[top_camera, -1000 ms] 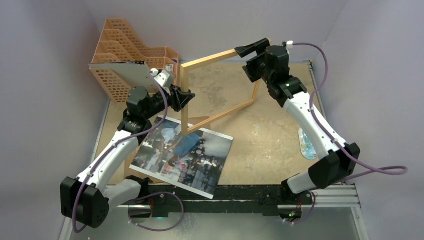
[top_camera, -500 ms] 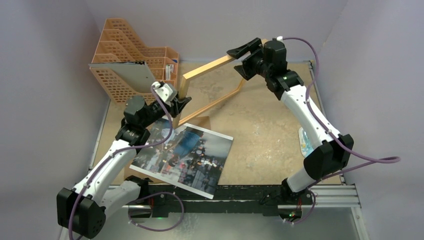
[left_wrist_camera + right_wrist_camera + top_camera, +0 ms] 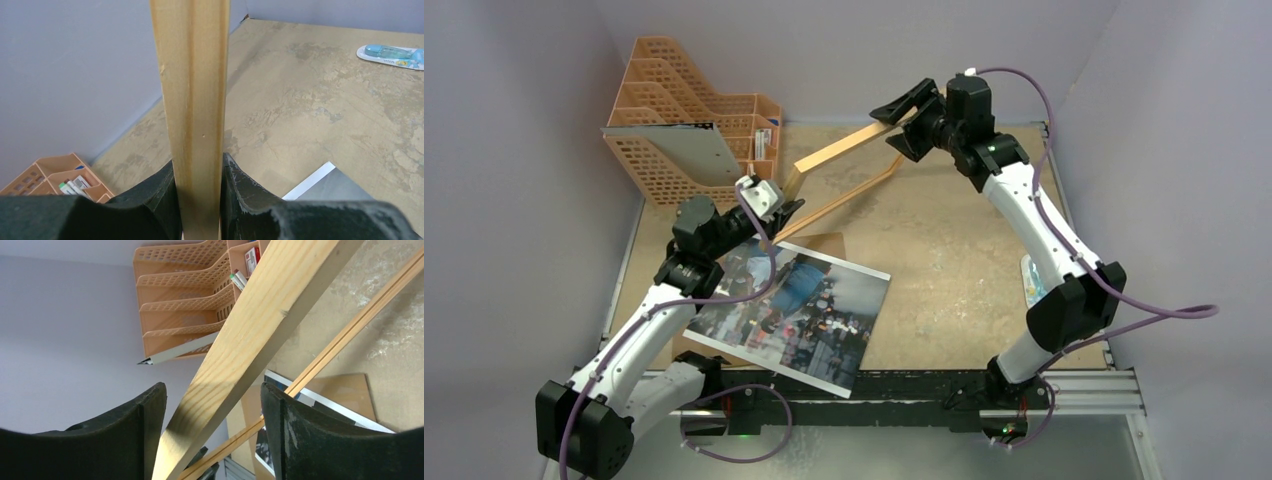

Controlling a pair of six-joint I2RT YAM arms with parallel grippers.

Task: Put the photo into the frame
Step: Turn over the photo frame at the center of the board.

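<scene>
1. Light wood catches the eye first: a thin rectangular picture frame [image 3: 839,145] hangs over the back half of the tan, mottled table [image 3: 944,250]. It is tilted so steeply that from above it looks squashed almost edge-on.
2. At the frame's left end, the left gripper [image 3: 784,212] is clamped on a rail. Its wrist camera shows the black fingers [image 3: 235,182] pressed against both faces of the wood [image 3: 192,100] with no gap.
3. At the far right end, the right gripper [image 3: 902,122] straddles a rail with its fingers [image 3: 145,420] spread wide. In its own view the wood [image 3: 250,340] runs slantwise between them with daylight on either side — I cannot tell whether they touch it lower down.
4. A large glossy rectangular photo [image 3: 794,310], a street scene with a thin white border, lies flat at the near left of the table, below and in front of the frame's left end. The left wrist overlaps its far-left corner as seen from above.
5. A brown hardboard panel [image 3: 829,245] lies under the photo and pokes out past its far edge.
6. An orange plastic file rack [image 3: 674,110] stands in the back-left corner with a pale grey sheet [image 3: 684,150] leaning out of it — and a small blue-and-white packet [image 3: 1036,285] lies at the table's right edge, well apart from the rest.
</scene>
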